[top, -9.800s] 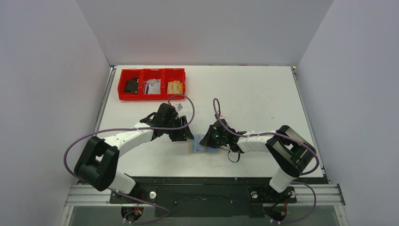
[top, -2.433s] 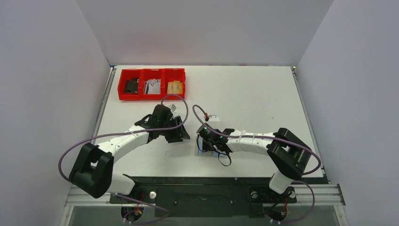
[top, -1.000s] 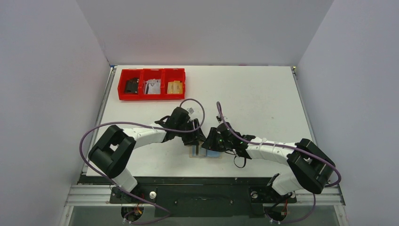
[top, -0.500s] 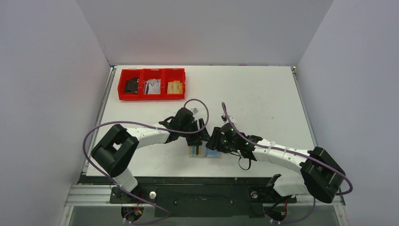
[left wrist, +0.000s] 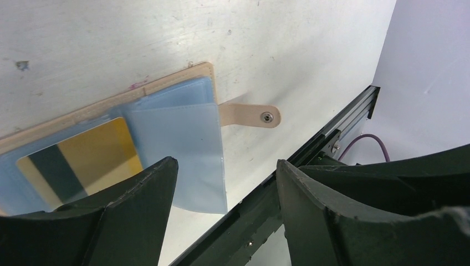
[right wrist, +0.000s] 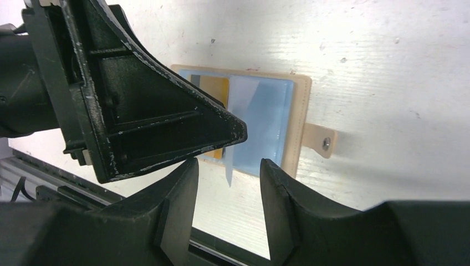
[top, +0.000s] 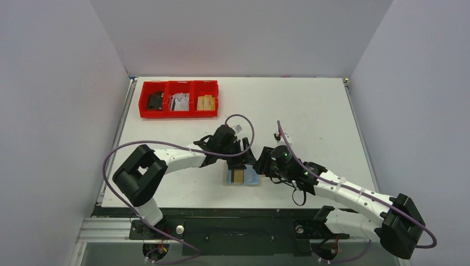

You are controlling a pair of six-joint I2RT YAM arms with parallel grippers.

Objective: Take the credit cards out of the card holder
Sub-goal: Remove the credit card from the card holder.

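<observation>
the card holder (top: 243, 177) lies opened flat on the bench (top: 310, 111), close to the near edge and about halfway along it. its tan rim frames pale blue plastic pockets, and a small tan tab (left wrist: 252, 115) with a metal snap sticks out from one side. one credit card (left wrist: 83, 160), gold with a dark stripe across it, is still tucked inside a pocket. beside it a clear blue flap (left wrist: 177, 149) lies partly over the neighbouring pocket; from the right wrist that flap looks lifted along one edge. both arms lean in over the holder from either side. the left fingers (top: 246, 157) hang just above its far side, spread apart and released, with nothing between them. the right fingers (top: 262, 165) sit just off its right side, also parted, and they grip nothing, though the flap's loose corner shows in the gap between them from that wrist. whether either set touches the plastic i cannot tell. well apart, at the far left corner of the bench, stands a red tray (top: 178, 114) with three compartments holding small dark, pale and tan things.
</observation>
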